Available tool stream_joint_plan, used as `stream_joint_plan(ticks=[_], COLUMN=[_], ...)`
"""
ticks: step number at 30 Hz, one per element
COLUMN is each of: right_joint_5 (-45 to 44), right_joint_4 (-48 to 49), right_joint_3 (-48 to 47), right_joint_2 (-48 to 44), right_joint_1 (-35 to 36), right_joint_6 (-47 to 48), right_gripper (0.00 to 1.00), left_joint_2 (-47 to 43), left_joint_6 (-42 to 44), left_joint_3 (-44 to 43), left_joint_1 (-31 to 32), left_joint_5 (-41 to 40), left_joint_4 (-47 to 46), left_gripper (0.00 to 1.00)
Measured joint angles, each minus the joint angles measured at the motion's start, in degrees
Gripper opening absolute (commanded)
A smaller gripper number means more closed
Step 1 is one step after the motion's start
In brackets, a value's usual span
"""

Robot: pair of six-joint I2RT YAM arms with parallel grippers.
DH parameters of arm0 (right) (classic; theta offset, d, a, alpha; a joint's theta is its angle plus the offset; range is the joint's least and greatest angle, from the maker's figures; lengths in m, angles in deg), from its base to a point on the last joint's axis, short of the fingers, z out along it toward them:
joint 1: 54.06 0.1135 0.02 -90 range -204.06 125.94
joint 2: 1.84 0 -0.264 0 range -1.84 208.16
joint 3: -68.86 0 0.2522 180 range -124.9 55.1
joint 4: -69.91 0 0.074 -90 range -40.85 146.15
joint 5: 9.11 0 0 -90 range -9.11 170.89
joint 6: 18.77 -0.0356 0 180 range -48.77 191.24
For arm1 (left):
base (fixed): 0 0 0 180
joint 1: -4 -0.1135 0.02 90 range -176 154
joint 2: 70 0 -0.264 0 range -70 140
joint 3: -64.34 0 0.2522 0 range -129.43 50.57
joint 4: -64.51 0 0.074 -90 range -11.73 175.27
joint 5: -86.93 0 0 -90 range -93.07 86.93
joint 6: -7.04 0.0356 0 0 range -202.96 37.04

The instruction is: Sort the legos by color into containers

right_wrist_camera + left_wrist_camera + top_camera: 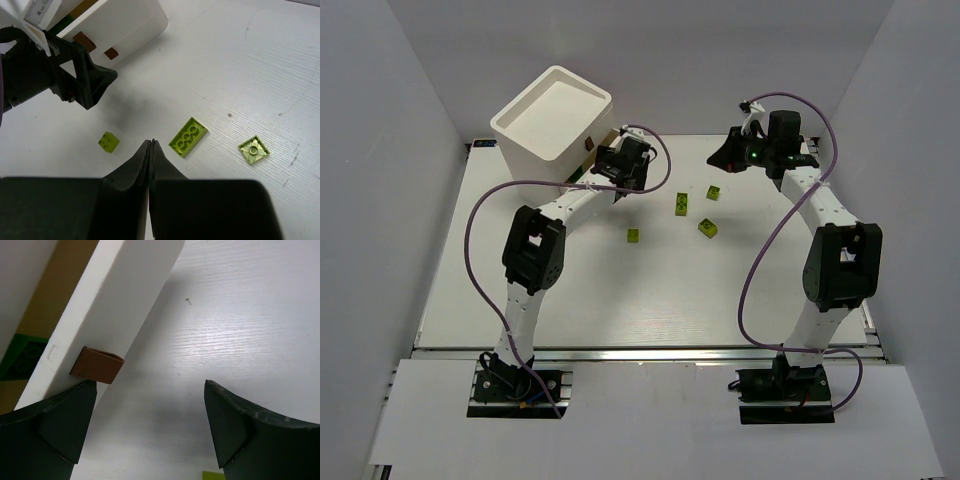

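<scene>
Both arms reach forward — the left gripper [150, 384] spread wide, the right gripper [151, 143] pressed closed.

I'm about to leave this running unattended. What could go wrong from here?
1. The left gripper stands open with the brown pull tab at the tip of one finger, not between the two. Closing here would likely miss the tab or nudge the white drawer unit.
2. The right gripper is shut, pointing mostly forward, well above the flat yellow-green plate. If lowered while shut, it could shove the plate instead of grasping it.
</scene>
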Motion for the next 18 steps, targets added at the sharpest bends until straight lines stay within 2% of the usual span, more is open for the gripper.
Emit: stream_joint_plan(ticks=[15,18], right_joint_5=[0.6,1.2], right_joint_4=[0.0,0.0], right_joint_3=[0.7,0.7], right_joint_2=[0.0,0.0], right_joint_1=[0.0,0.0], right_joint_6=[0.0,0.2], right_gripper=[0.0,0.0], left_joint_2=[0.0,0.0], left_joint_6=[-0.3,-0.5], left_joint_3=[0.0,0.0], left_joint_1=[-3.2,-3.1], left_joint_5=[-5.1,-5.7], left_joint_4=[-1.4,-1.4], left_gripper=[0.98,0.94])
